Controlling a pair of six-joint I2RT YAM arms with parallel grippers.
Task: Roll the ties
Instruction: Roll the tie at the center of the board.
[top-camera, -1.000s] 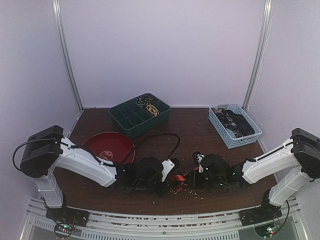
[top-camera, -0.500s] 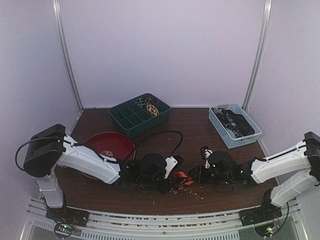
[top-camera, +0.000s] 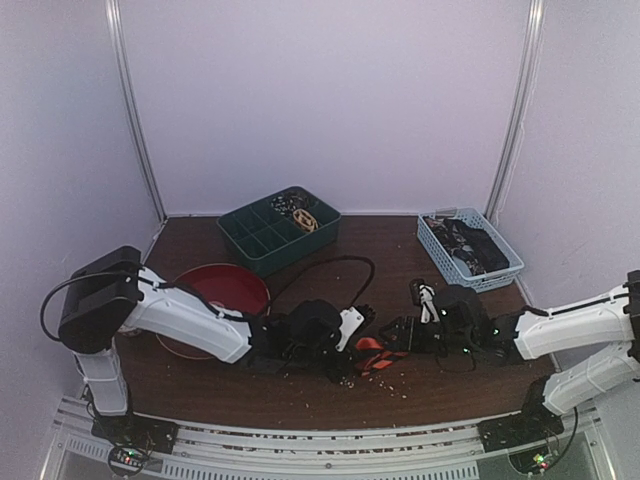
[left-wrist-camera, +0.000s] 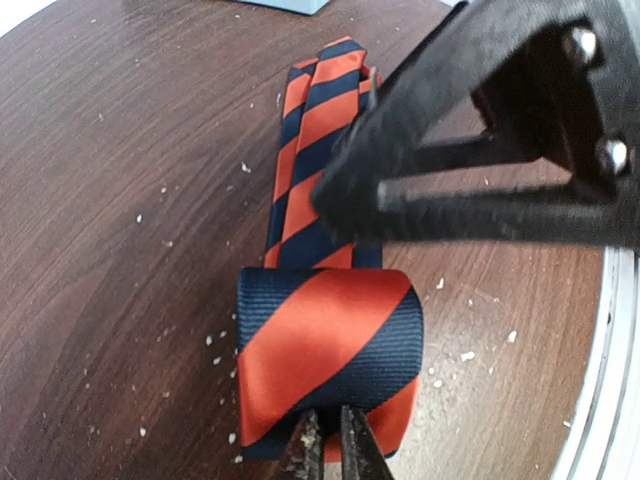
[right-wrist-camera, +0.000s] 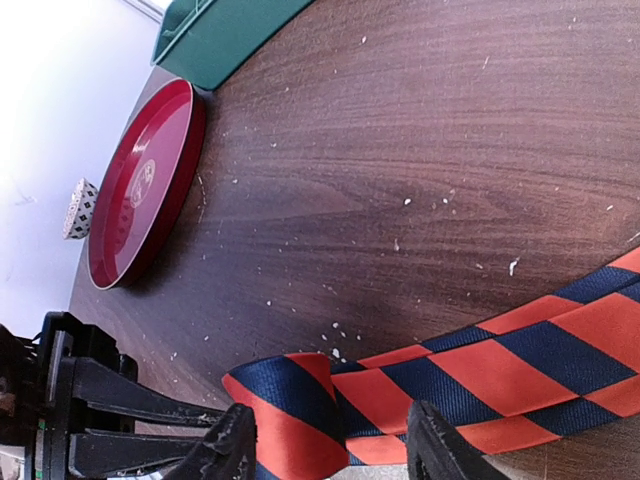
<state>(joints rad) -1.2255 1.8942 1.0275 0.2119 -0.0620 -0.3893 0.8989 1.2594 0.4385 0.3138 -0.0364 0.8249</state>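
Note:
An orange-red and dark blue striped tie (left-wrist-camera: 325, 350) lies on the brown table, its near end rolled into a short coil and its tail running away flat. My left gripper (left-wrist-camera: 326, 450) is shut on the coil's near edge, its tips almost touching. The right gripper (right-wrist-camera: 335, 450) stands open astride the tie's (right-wrist-camera: 470, 375) flat part just beside the coil, fingers clear of the fabric. From above, the tie (top-camera: 372, 353) sits between the left gripper (top-camera: 350, 340) and the right gripper (top-camera: 397, 335).
A red plate (top-camera: 222, 290) lies left of centre. Behind it, a green divided tray (top-camera: 262, 235) holds rolled ties (top-camera: 300, 213). A blue basket (top-camera: 495, 275) at the back right holds dark ties. A black cable (top-camera: 335, 262) arches over the left arm. Crumbs dot the table.
The right gripper has opened off the tie and drawn back to the right. The left arm has shifted slightly right, still on the coil.

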